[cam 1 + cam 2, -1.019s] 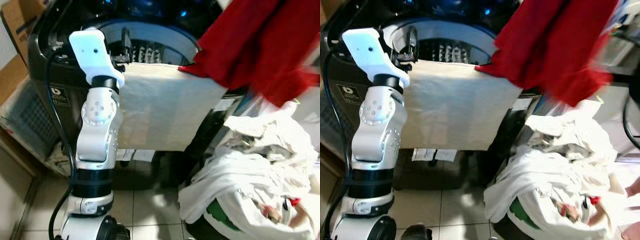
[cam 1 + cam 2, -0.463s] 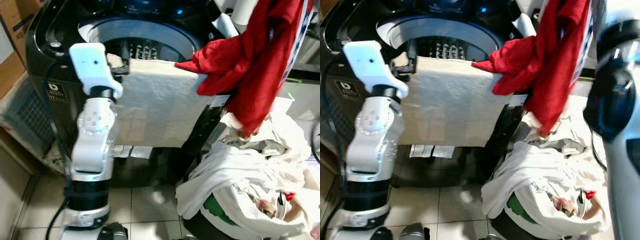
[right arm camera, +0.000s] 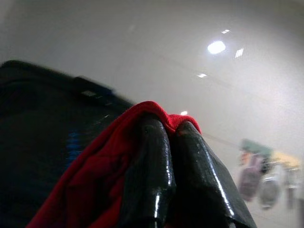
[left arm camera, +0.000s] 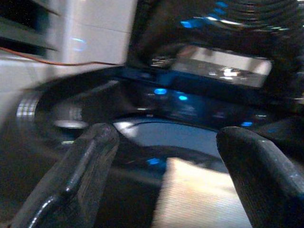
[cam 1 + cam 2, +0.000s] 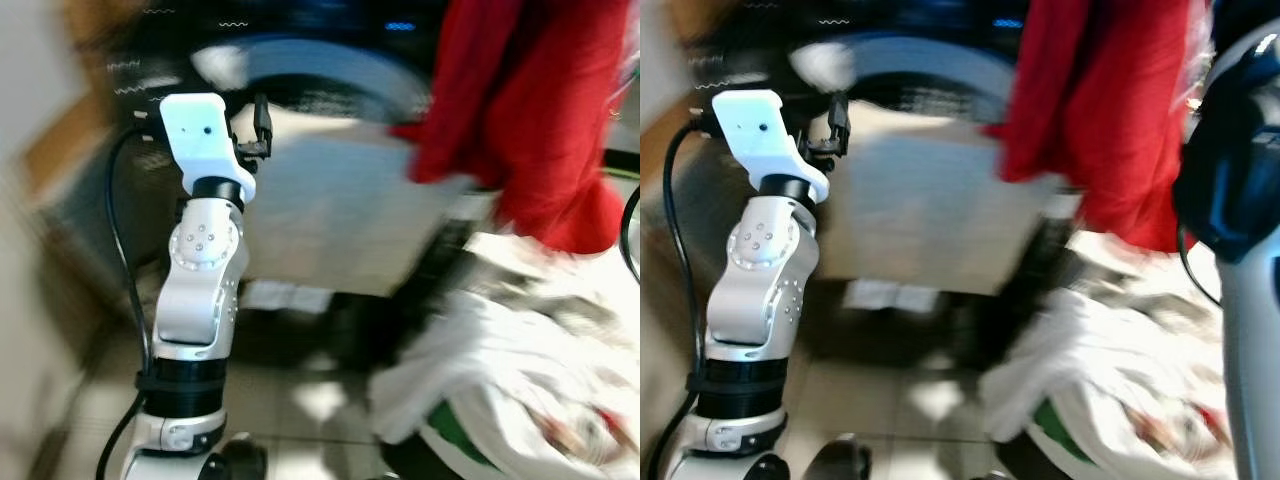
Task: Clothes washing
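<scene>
The right gripper (image 3: 164,180) is clamped on a red garment (image 5: 540,110) hanging at the right, above the washing machine (image 5: 300,80). The left gripper (image 4: 166,185), fingers wide apart, sits at the machine's near-left rim beside a beige cloth (image 5: 330,210) draped over its front.

No readable text, labels or numbers anywhere; head views are motion-blurred. The washing machine (image 5: 300,90) shows small blue lights on its far control panel (image 4: 190,102), but no characters resolve. White slips low on its front (image 5: 885,295) are too blurred to read.
</scene>
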{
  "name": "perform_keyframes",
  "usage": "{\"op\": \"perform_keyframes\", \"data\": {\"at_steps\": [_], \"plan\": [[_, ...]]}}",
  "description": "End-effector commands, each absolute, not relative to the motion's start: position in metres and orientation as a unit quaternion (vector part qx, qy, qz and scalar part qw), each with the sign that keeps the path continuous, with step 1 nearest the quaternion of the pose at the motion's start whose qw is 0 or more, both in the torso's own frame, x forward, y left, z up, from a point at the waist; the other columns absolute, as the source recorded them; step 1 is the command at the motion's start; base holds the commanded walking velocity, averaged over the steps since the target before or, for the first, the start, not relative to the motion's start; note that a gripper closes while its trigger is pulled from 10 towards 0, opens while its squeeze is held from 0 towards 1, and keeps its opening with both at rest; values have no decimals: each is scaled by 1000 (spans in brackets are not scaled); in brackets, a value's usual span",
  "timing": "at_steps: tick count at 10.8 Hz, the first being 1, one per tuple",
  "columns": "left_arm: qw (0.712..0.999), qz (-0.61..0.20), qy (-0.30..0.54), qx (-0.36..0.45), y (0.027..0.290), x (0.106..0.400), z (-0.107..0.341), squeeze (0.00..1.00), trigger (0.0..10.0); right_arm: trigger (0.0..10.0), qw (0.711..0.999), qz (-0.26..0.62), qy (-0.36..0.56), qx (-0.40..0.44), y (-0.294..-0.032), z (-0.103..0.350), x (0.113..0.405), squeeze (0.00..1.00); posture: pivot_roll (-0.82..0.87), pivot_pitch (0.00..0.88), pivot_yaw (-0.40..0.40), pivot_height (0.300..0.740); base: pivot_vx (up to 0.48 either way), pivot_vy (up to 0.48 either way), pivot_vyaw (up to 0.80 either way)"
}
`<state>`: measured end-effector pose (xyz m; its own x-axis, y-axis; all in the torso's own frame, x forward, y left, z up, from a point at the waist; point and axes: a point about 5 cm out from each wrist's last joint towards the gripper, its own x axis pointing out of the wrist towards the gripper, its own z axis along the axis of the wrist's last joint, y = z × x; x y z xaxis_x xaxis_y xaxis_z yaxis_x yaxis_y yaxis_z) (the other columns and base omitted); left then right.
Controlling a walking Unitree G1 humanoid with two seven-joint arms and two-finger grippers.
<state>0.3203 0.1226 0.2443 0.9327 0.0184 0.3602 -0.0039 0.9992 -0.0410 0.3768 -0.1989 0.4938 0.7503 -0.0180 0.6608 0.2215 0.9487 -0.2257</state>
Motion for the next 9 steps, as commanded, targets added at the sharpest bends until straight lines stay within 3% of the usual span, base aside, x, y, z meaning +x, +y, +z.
{"op": "perform_keyframes", "data": {"at_steps": [1, 3, 5, 9], "plan": [[983, -8, -183, -19, 116, 320, 245, 0, 10000, 0, 920, -68, -353, -155, -203, 498, 374, 67, 160, 0, -105, 740, 0, 0, 800], [984, -7, -178, -11, 116, 320, 242, 0, 10000, 0, 923, -75, -347, -152, -206, 493, 376, 0, 167, 0, -112, 740, 0, 0, 784], [983, -15, -183, -1, 117, 320, 243, 0, 10000, 0, 921, -81, -342, -168, -206, 489, 377, 0, 169, 0, -114, 740, 0, 0, 0], [974, -28, -223, -7, 116, 317, 254, 0, 10000, 0, 893, -127, -375, -215, -217, 510, 363, 0, 158, 0, -109, 740, 428, 0, 0]]}}
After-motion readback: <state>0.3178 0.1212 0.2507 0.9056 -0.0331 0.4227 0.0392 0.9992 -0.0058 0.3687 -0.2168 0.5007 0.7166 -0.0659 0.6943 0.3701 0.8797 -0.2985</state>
